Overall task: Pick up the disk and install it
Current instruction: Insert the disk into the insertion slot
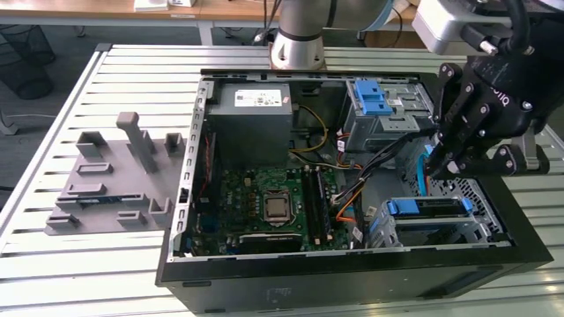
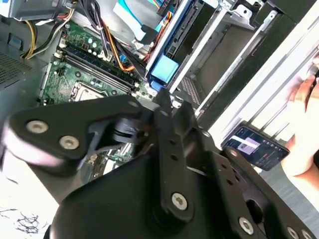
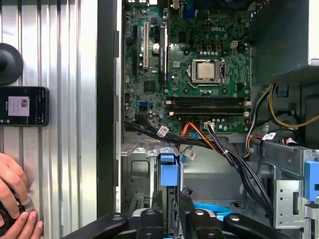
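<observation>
Claw (image 3: pixel 169 211) closing above the flat hard disk in its blue plastic carrier frame (image 3: pixel 168 172).
It sits on edge in the grey metal drive cage (image 3: pixel 137 169) just beyond the claw, inside the open black computer case (image 1: pixel 352 281).

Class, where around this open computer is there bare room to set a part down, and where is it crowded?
Free: table slats between the grey fixture and the table's near edge, and those beyond the fixture. Crowded: the drive bays, with cables and the gripper.
</observation>
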Robot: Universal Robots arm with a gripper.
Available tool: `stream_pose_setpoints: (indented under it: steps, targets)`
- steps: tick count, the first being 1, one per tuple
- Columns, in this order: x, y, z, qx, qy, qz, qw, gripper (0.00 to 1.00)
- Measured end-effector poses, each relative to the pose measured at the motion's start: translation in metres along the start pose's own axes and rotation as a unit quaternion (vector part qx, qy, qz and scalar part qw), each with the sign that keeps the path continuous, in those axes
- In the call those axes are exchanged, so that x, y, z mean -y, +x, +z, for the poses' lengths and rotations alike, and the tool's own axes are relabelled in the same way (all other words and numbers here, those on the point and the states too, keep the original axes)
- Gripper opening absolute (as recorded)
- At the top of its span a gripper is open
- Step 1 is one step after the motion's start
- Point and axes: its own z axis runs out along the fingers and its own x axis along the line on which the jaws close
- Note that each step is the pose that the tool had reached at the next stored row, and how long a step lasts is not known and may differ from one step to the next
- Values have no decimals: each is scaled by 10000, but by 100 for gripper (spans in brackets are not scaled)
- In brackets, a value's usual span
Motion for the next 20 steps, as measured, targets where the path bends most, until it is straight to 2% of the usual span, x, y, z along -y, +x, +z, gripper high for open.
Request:
stream_pose_setpoints:
  steps: [1, 2, 4, 6, 11, 17, 20]
  targets:
    - [1, 0, 18, 0, 0, 0, 10000, 24]
    - [3, 0, 36, 0, 0, 0, 10000, 24]
    - [5, 0, 72, 0, 0, 0, 10000, 13]
    - [6, 1, 110, 0, 0, 0, 10000, 11]
    - [6, 2, 197, 0, 0, 0, 10000, 11]
    - [6, 2, 205, 0, 0, 0, 10000, 11]
    - [6, 2, 245, 1, 0, 0, 10000, 11]
